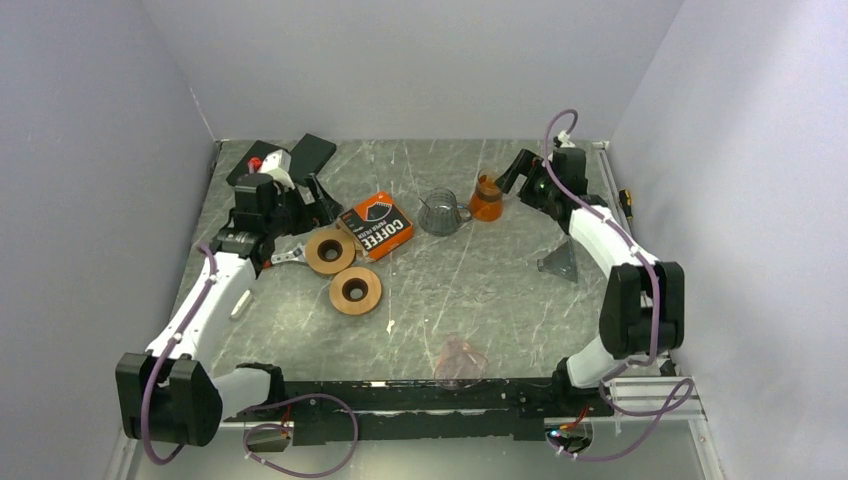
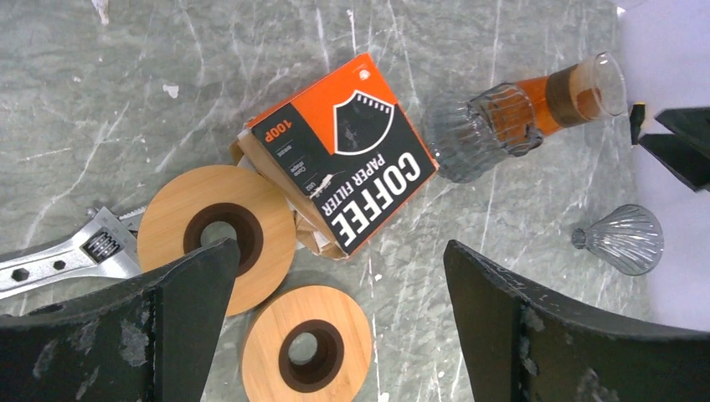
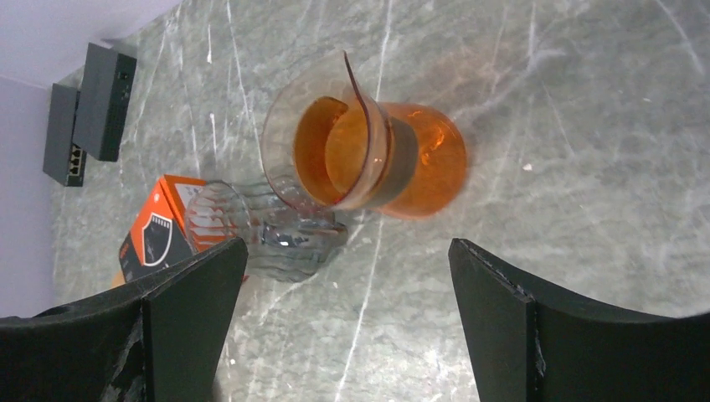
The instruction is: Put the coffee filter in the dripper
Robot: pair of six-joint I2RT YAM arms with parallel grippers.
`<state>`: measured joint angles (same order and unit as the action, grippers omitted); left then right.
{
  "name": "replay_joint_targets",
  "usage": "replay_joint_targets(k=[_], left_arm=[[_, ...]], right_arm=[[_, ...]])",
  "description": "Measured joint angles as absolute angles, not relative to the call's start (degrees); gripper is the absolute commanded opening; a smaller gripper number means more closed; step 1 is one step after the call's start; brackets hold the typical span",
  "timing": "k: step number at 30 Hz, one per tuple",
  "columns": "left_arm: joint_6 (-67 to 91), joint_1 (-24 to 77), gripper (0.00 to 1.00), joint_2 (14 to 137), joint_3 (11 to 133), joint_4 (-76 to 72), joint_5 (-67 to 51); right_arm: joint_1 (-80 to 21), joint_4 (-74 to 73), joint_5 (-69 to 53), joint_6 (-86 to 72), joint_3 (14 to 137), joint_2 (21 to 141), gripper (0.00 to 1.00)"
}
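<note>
The orange and black coffee filter box [image 1: 376,225] lies flat on the table, and in the left wrist view [image 2: 343,155] brown paper shows at its open end. A grey ribbed glass jug [image 1: 440,212] stands right of it, touching an orange carafe [image 1: 486,197]. My left gripper [image 1: 315,200] is open and empty, just left of the box; in its wrist view [image 2: 343,318] it hangs over the nearer wooden disc [image 2: 306,347]. My right gripper [image 1: 510,172] is open and empty beside the carafe [image 3: 385,155], with the jug [image 3: 268,230] to its left.
Two wooden discs [image 1: 329,250] [image 1: 355,290] and a wrench [image 1: 285,258] lie near the left gripper. A second grey ribbed glass piece [image 1: 560,262] lies on its side at the right. A clear pinkish glass [image 1: 460,360] sits near the front edge. Black boxes [image 1: 300,155] are at back left.
</note>
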<state>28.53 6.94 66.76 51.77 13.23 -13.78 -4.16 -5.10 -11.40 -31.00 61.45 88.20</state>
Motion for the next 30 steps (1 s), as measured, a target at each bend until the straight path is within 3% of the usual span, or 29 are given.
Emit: replay_joint_targets(k=[9,18,30], left_arm=[[24.4,6.9,0.99,62.5,60.5,24.0,-14.8],[18.7,6.9,0.99,61.8,60.1,30.2,-14.7],[17.7,4.5,0.99,59.9,56.9,32.1,-13.7]], right_arm=[[-4.2,-13.6,-15.2,-30.5,76.5,101.2,0.78],[-5.6,-20.6,-15.3,-27.5,80.8,104.0,0.77],[-14.9,-22.0,-18.1,-26.8,78.3,99.8,0.74]])
